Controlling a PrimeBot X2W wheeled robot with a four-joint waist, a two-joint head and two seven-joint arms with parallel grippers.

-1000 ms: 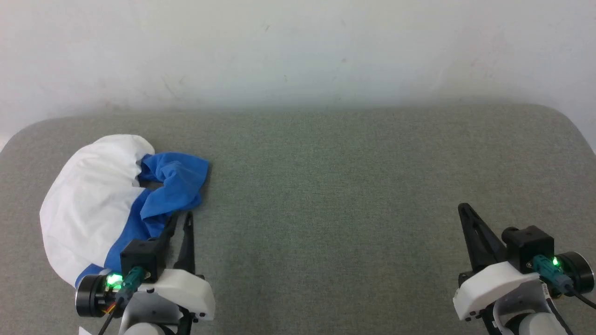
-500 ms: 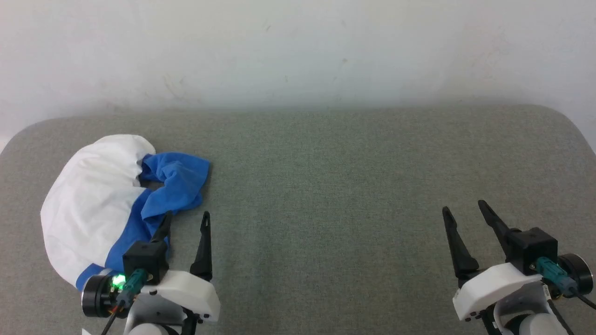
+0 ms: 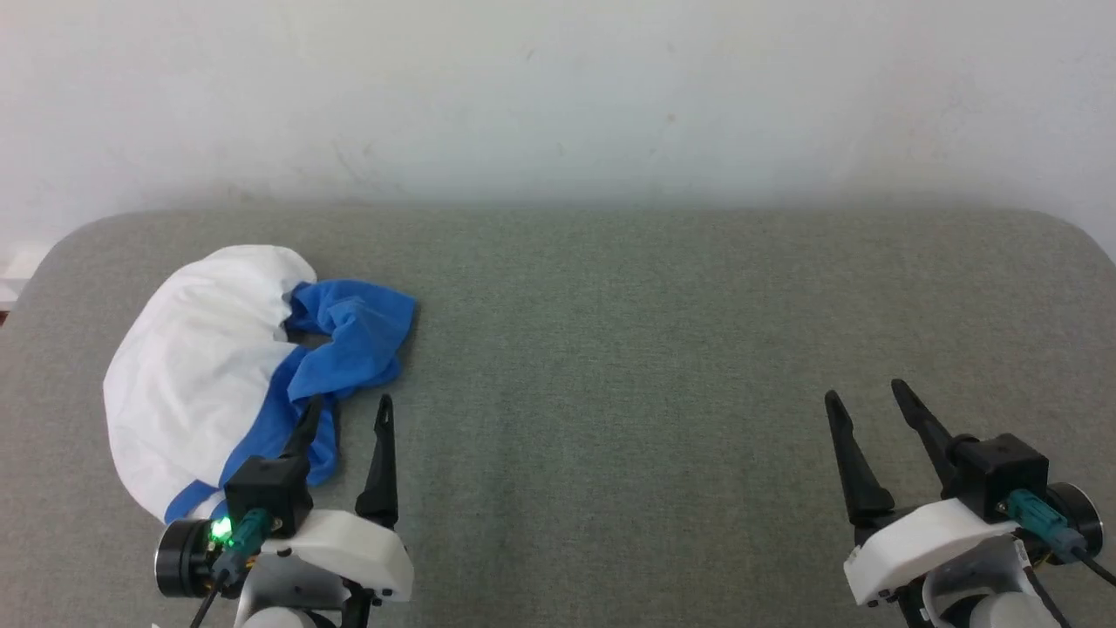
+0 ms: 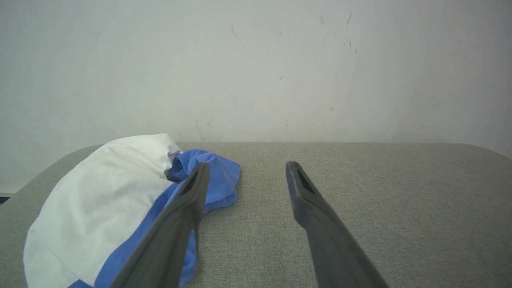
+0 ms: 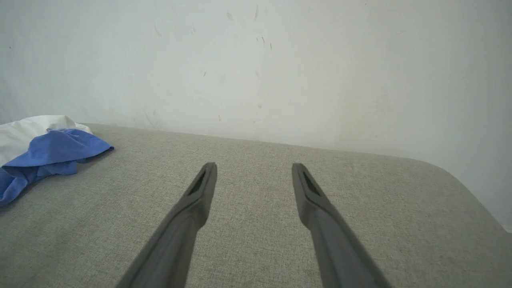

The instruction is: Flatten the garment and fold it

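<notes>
I count one garment, bunched at the left of one desk; two tools, both spread: left tool at its blue edge, right tool well apart, empty.

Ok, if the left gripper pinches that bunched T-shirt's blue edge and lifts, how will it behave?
Probably floppy: the garment lies in soft folds, so one pinch would likely leave the rest hanging. It looks thin, so probably light. On the woven table cover, a push would likely bunch it further rather than slide it.
</notes>
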